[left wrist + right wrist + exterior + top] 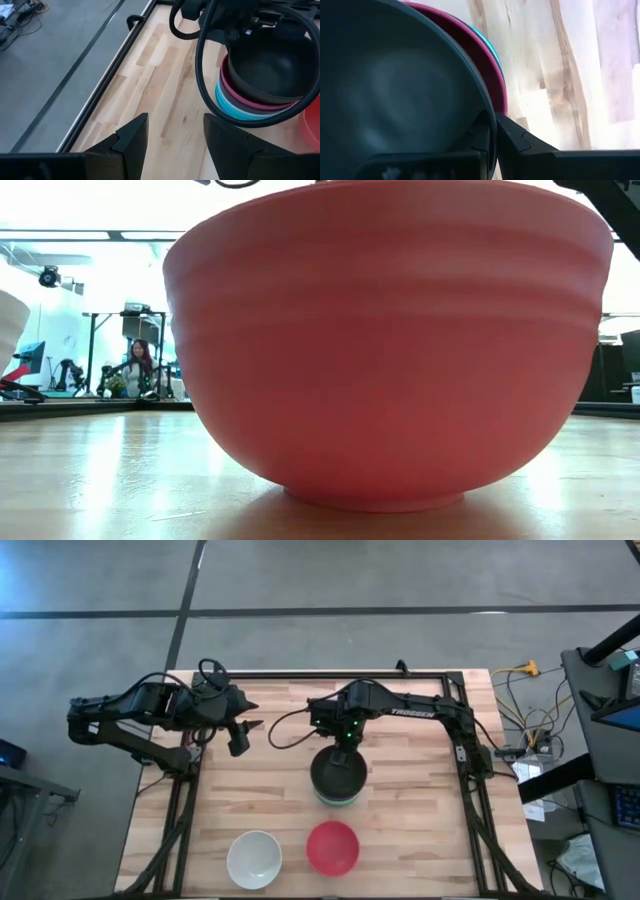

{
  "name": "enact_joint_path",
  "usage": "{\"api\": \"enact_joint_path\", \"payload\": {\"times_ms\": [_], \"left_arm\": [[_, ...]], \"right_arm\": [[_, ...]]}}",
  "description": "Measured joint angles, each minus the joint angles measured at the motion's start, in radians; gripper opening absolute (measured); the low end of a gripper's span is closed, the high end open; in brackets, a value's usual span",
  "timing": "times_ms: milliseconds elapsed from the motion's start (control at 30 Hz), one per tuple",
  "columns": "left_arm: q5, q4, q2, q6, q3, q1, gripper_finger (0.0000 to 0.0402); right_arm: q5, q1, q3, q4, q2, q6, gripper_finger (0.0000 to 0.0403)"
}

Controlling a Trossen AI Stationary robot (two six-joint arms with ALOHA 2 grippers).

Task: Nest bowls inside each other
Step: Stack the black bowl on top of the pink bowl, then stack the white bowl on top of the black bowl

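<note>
Bowls near the table's front edge wait loose: a white bowl (254, 858) and a red bowl (332, 847) beside it, both well short of the stack (337, 780) at mid-table. On that stack the right gripper (495, 134) is clenched on the rim of a black bowl (270, 65), which sits in magenta and teal ones. Beyond, toward the far left edge, the left gripper (172, 135) hangs apart, empty. The wrist views best show the stack's colours; the low view shows little besides the red bowl.
</note>
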Motion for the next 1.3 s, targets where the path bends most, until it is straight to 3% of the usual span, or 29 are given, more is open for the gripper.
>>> {"api": "enact_joint_path", "payload": {"times_ms": [667,1067,1300], "left_arm": [[0.0,0.004,0.0,0.006,0.0,0.0,0.0176],[0.0,0.003,0.0,0.002,0.0,0.0,0.0176],[0.0,0.004,0.001,0.002,0.0,0.0,0.0176]], "right_arm": [[0.05,0.0,-0.086,0.052,-0.003,-0.017,0.0013],[0.04,0.001,-0.09,0.046,-0.011,0.003,0.0089],[0.043,0.001,-0.032,0.034,-0.058,0.02,0.0111]]}}
